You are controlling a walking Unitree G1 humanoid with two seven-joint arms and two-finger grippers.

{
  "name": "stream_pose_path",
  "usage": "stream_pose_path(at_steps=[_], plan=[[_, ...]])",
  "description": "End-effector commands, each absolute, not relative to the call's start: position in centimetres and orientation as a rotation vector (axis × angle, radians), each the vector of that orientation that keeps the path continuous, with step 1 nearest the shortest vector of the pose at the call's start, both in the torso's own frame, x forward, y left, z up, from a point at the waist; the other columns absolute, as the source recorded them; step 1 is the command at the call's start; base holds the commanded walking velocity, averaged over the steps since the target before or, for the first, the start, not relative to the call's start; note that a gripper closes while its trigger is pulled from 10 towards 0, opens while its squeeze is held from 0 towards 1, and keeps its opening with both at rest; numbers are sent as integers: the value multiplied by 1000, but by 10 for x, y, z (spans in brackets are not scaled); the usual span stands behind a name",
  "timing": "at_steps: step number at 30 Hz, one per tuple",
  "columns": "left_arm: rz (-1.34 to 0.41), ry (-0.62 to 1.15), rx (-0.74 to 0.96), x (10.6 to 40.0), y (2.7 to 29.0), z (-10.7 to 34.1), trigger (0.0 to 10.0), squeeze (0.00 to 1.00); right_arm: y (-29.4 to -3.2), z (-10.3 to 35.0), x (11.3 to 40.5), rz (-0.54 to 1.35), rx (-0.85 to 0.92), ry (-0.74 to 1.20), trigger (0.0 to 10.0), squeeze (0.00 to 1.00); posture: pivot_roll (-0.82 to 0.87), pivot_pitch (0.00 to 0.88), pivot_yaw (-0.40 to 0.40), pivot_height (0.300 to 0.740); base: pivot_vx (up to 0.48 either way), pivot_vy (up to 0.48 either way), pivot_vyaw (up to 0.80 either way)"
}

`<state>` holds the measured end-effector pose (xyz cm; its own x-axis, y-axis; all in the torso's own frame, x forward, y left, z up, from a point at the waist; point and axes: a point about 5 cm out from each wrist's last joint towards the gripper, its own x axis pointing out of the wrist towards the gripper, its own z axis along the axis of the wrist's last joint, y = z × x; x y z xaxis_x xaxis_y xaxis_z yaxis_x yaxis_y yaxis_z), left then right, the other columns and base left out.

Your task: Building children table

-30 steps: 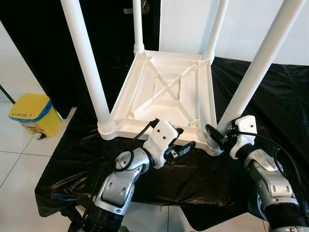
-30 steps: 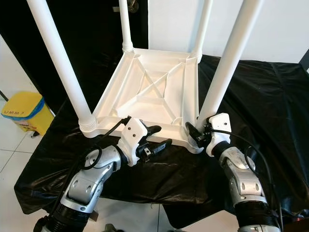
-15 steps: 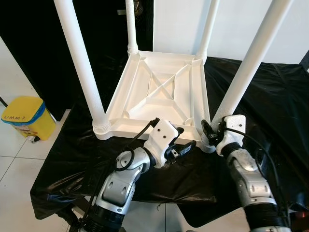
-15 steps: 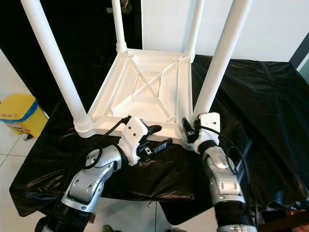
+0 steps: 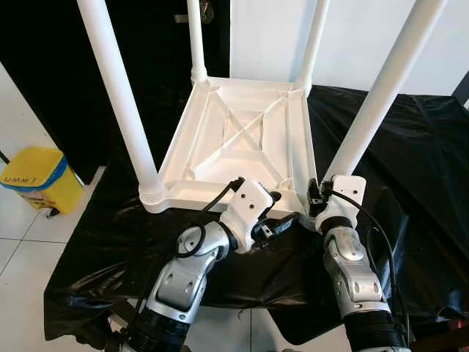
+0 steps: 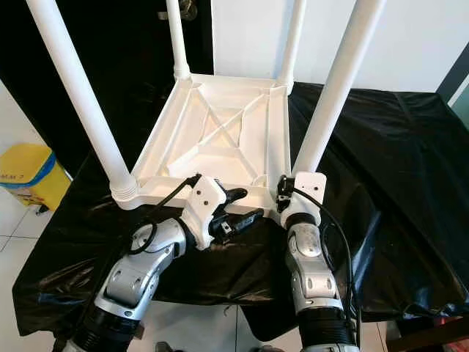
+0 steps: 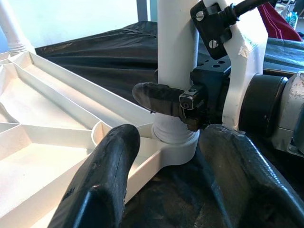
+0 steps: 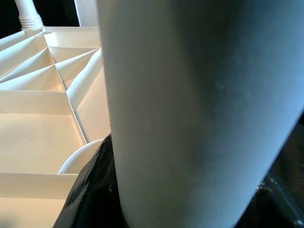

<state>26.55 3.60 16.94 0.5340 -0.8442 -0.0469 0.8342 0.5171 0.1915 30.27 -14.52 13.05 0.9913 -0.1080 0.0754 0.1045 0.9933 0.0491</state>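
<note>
Left eye view: a white table lies upside down on a black sheet, four legs pointing up. The right end effector grips the near right leg at its base, at about 5 o'clock of the table. The left end effector sits at 6 o'clock by the table's near edge, fingers parted and holding nothing. A yellow bin stands at 9 o'clock on the floor.

Left wrist view: the left fingers are spread apart, one over the table's rim; one right finger presses across the leg above its collar.

Right wrist view: the leg sits close between the dark fingers.
</note>
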Motion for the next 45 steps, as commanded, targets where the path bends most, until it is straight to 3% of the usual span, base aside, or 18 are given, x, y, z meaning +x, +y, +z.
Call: stream_pose_path(at_steps=[1, 10, 11, 25, 26, 36, 37, 41, 42, 45], plan=[[-965, -56, 191, 267, 37, 168, 10000, 0, -146, 120, 301, -108, 33, -22, 10000, 0, -72, 52, -5, 740, 0, 0, 0], [-971, -65, 191, 268, 34, 169, 10000, 0, -150, 123, 302, -63, -9, -37, 10000, 0, -73, 39, -9, 740, 0, 0, 0], [-972, -65, 190, 267, 34, 169, 10000, 0, -152, 123, 303, -54, -9, -41, 10000, 1000, -72, 38, -9, 740, 0, 0, 0], [-970, -57, 192, 264, 35, 167, 10000, 0, -166, 132, 303, 214, -33, -88, 10000, 1000, -58, 34, -12, 740, 0, 0, 0], [-970, -56, 192, 264, 35, 167, 10000, 0, -167, 133, 303, 242, -37, -91, 10000, 0, -58, 34, -12, 740, 0, 0, 0], [-981, -54, 197, 264, 35, 166, 10000, 0, -178, 138, 313, 374, -105, -85, 10000, 0, -61, 24, -1, 740, 0, 0, 0], [-982, -54, 199, 264, 36, 166, 10000, 0, -176, 136, 313, 390, -111, -78, 4431, 0, -56, 22, 0, 740, 0, 0, 0], [-982, -54, 199, 264, 36, 166, 10000, 0, -175, 135, 313, 401, -111, -76, 4431, 0, -56, 22, -1, 740, 0, 0, 0], [-982, -53, 199, 263, 36, 166, 10000, 0, -174, 133, 312, 404, -107, -74, 0, 0, -54, 22, -2, 740, 0, 0, 0], [-981, -51, 197, 263, 36, 166, 10000, 0, -173, 131, 311, 403, -95, -68, 0, 0, -54, 23, -3, 740, 0, 0, 0]])
